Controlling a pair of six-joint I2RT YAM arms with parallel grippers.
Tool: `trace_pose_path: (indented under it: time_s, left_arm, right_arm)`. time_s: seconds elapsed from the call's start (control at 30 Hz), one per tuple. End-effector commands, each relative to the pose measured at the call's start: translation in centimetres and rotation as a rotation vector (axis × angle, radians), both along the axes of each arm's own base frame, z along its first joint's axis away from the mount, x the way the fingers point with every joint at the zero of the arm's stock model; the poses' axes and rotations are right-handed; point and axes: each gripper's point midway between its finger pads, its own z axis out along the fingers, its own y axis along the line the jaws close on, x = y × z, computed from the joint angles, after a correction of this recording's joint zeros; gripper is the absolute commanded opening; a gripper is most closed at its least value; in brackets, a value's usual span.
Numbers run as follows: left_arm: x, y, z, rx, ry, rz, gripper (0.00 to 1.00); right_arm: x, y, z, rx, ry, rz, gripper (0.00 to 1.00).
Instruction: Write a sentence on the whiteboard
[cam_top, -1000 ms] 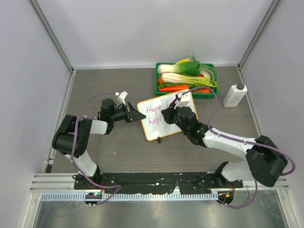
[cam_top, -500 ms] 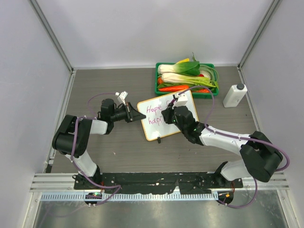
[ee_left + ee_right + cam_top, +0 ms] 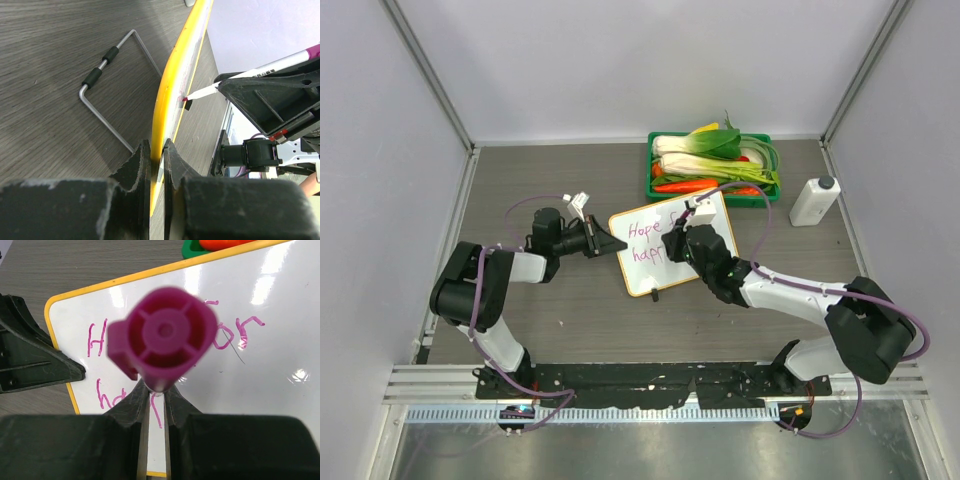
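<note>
The whiteboard (image 3: pixel 642 272) lies tilted mid-table, white with a yellow-orange rim (image 3: pixel 172 75). My left gripper (image 3: pixel 616 245) is shut on its left edge, the rim pinched between the jaws (image 3: pixel 156 155). The right gripper (image 3: pixel 682 240) hovers over the board, shut on a magenta marker (image 3: pixel 162 335) that points down at it. The marker's tip (image 3: pixel 187 99) touches the board's face. The sentence (image 3: pixel 646 229) shows in pink: "Hope for" above, "hap" (image 3: pixel 647 253) below. In the right wrist view the marker hides the middle of the sentence (image 3: pixel 240 332).
A green tray (image 3: pixel 665 190) of vegetables stands just behind the board. A white bottle (image 3: pixel 814 200) stands at the right. A bent wire stand (image 3: pixel 107 52) with black sleeves lies on the table beside the board's rim. Grey walls close in three sides.
The right gripper with the marker has edged slightly right over the second line. The left arm and the board have not moved.
</note>
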Motion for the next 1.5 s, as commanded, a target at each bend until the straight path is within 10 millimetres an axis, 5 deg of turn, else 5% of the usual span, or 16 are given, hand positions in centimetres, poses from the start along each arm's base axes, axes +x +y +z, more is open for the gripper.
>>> trace_pose_path:
  time_s: [0.0, 0.93, 1.17, 1.47]
  left_arm:
    - [-0.6, 1.4, -4.7, 0.134, 0.111, 0.072, 0.0]
    - [-0.6, 1.4, -4.8, 0.137, 0.113, 0.072, 0.0]
    - [-0.6, 1.5, -4.7, 0.138, 0.11, 0.071, 0.0]
    - [-0.7, 1.6, -4.6, 0.147, 0.102, 0.076, 0.0]
  right_arm:
    - [0.4, -1.5, 0.8, -0.01, -0.029, -0.069, 0.01]
    - [-0.6, -0.1, -0.3, 0.066, 0.009, -0.004, 0.02]
    - [-0.6, 0.3, 1.3, 0.112, -0.014, 0.008, 0.01]
    - [-2.1, -2.1, 6.4, 0.2, -0.103, -0.008, 0.01]
